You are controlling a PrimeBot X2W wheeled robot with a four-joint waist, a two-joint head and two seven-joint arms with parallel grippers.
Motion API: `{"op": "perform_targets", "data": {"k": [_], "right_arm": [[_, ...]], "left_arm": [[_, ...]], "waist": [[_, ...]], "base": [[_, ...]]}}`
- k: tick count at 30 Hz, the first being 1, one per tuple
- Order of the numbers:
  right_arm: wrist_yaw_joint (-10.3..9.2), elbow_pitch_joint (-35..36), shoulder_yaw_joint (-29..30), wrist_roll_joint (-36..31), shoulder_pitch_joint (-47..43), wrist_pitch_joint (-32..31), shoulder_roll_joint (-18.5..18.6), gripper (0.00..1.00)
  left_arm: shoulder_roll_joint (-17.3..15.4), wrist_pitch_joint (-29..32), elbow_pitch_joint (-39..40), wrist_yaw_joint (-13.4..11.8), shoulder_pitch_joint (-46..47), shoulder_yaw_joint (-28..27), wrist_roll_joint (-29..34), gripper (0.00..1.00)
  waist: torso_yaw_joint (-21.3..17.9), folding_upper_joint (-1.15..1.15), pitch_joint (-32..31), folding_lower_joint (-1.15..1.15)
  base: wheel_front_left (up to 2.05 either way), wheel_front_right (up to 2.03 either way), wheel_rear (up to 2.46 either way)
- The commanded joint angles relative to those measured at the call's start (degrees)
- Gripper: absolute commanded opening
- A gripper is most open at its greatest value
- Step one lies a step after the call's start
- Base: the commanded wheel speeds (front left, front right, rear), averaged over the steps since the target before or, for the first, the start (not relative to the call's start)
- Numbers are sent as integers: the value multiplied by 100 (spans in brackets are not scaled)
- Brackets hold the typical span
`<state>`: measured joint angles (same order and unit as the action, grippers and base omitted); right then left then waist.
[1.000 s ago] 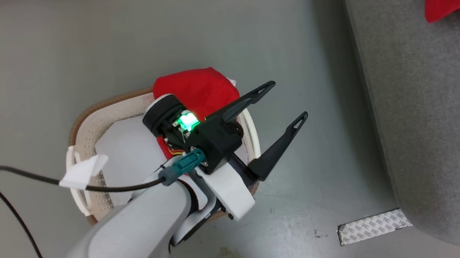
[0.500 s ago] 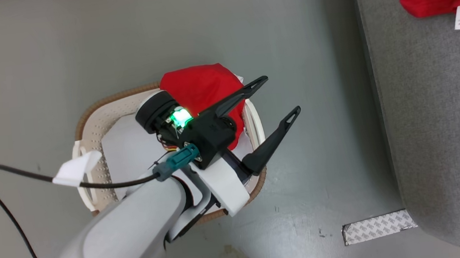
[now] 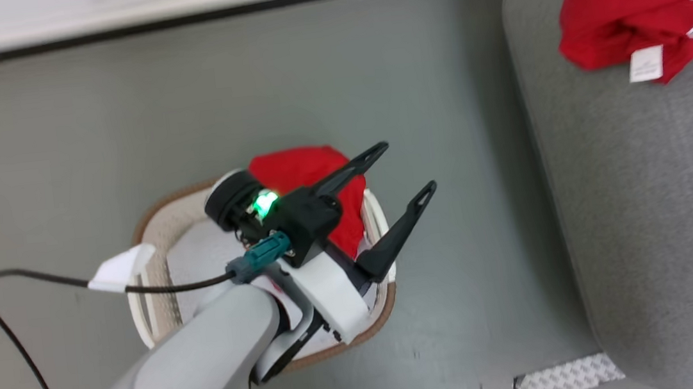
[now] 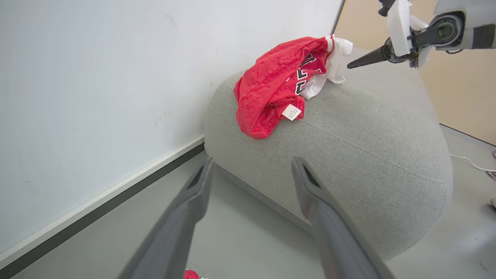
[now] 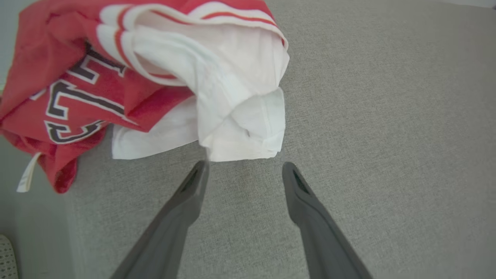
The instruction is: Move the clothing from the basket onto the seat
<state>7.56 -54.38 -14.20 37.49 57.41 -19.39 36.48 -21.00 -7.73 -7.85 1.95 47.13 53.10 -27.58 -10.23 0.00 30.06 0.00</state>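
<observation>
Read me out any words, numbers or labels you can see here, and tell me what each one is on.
On the red garment on the seat: black-and-white block letters, folded and cut off; no whole word reads.
On its white tag: print too small to read.
On the patterned strip on the floor: marks too small to read.

Entry, left arm [image 3: 197, 371]: the pale grey forearm reached forward and down, ending in a white wrist bracket [image 3: 325, 293] and a black housing [image 3: 304, 221] with a green light [image 3: 265, 202] lit. A black cable [image 3: 156, 286] ran to a teal plug [image 3: 260, 258] at the wrist.
Entry, left gripper [image 3: 406, 166]: the two long dark fingers stood spread wide with nothing between them.
Entry, right gripper [image 5: 245, 164]: the fingers were likewise parted and empty. In the left wrist view it was side-on, narrowing to a single dark point.
</observation>
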Motion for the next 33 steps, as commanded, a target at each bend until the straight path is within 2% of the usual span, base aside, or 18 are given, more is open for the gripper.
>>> {"op": "perform_targets", "data": {"k": [1,5,15,19,26,29,33], "right_arm": [[-15,-19,-94,62,-160,-138,40,100],[-15,303,-358,173,-345,-322,115,100],[-15,1442,-675,256,-844,99,478,100],[-14,1910,-772,251,-1047,288,367,100],[-14,2696,-729,315,-1624,810,154,100],[-15,2965,-703,82,-1971,1015,133,100],[-14,3353,-550,-175,-2478,1313,-131,100]], "left_arm": [[-16,-46,-72,-42,-141,-16,-102,100],[4,-174,-190,-127,-354,-61,-223,100],[52,-478,-408,-403,-953,-273,-590,100],[-4,-582,-443,-599,-1211,-483,-779,100],[-315,-694,-423,-916,-1616,-953,-920,100],[-431,-714,-384,-1021,-1840,-1157,-1020,100],[-577,-743,-343,-1196,-2217,-1432,-1133,100]], "waist": [[-78,0,-370,0],[-144,0,-809,0],[-106,0,-1876,0],[-28,0,-2236,0],[244,0,-2648,0],[389,0,-2800,0],[550,0,-2964,0]], "base": [[0,0,0],[0,0,0],[0,0,0],[0,0,0],[0,0,0],[0,0,0],[0,0,0]]}}
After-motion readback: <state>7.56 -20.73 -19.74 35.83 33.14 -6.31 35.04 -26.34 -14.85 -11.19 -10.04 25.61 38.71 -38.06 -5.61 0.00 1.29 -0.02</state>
